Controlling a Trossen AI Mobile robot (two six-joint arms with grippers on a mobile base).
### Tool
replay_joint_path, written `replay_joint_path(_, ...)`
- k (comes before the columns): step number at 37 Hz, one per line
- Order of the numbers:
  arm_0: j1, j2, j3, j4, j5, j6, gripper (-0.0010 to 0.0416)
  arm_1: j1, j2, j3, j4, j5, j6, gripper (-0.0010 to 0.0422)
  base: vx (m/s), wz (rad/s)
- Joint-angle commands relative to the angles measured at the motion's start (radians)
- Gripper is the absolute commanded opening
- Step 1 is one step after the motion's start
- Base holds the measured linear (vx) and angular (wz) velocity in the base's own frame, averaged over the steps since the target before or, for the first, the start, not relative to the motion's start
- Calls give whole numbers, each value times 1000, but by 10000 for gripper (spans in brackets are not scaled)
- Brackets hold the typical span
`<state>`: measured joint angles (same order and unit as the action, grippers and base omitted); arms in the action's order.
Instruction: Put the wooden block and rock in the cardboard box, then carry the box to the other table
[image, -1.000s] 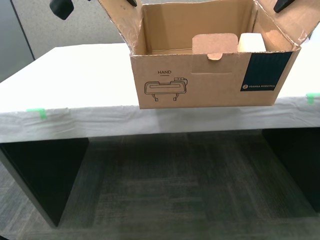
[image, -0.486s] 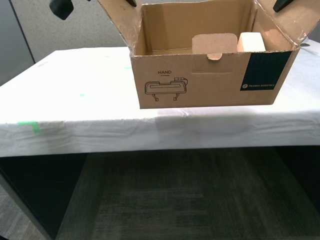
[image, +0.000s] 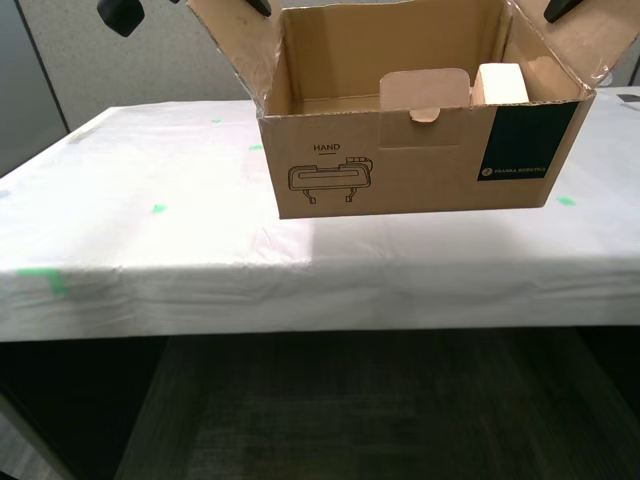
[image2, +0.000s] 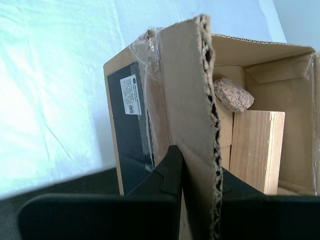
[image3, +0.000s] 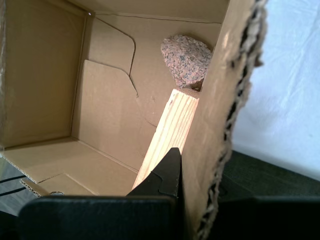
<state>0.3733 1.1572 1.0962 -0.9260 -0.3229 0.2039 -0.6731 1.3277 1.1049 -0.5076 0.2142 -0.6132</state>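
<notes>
Nearest in the exterior view, at six o'clock, is dark carpet, then the front edge of the other worktop (image: 150, 250), white-grey cloth with green tape marks. Above it, at about one o'clock, the cardboard box (image: 380, 175) hangs clear of the cloth, printed front facing the camera, long axis running from nine to three o'clock, flaps splayed open.

My first pincer (image3: 187, 175) is pinching one wall of the box, one finger inside and one outside. My second pincer (image2: 195, 175) is pinching another wall the same way. Which exterior-view arm is which, I cannot tell.

Inside, the wooden block (image3: 167, 137) leans on end against a wall, long axis tilted steeply up; in the exterior view its pale top peeks over the rim at one o'clock. The rock (image3: 186, 60) sits just beyond the block's upper end, apparently touching it.

By my reading, loading is done and this is the carry. To do it well: keep both grips level and at matched height, lower gently, and only spread the fingers once the box's base rests fully on the cloth, well in from the edge.
</notes>
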Motion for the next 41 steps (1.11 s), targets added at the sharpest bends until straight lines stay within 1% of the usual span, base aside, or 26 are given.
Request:
replay_joint_path(1,2,-1,2,14,-28,3,0,-1,0,2,-2,22,21,0,144,9)
replay_joint_path(5,2,-1,2,13,-28,6,0,-1,0,2,-19,22,39,0,144,11)
replay_joint_path(18,2,-1,2,36,-29,6,-1,0,0,2,-34,21,41,0,142,4)
replay_joint_path(20,2,-1,2,34,-29,16,-1,0,0,2,-35,21,37,0,145,2)
replay_joint_path(22,2,-1,2,36,-29,35,-1,1,0,2,-38,21,37,-1,145,-1)
replay_joint_path(24,2,2,2,44,-29,37,-1,3,0,2,-38,20,37,0,145,-1)
replay_joint_path(26,2,16,2,64,-29,43,-1,8,0,2,-37,5,38,-1,144,-1)
replay_joint_path(30,2,46,2,90,-28,52,-1,21,15,2,-18,-57,47,-1,140,-9)
replay_joint_path(36,2,106,2,130,-28,75,-1,31,67,34,8,-55,83,-1,140,-6)
replay_joint_path(38,2,124,2,142,-28,77,-1,32,90,58,8,-56,99,-1,142,-1)
replay_joint_path(41,2,149,2,159,-28,77,-1,34,121,92,8,-56,102,-1,144,4)
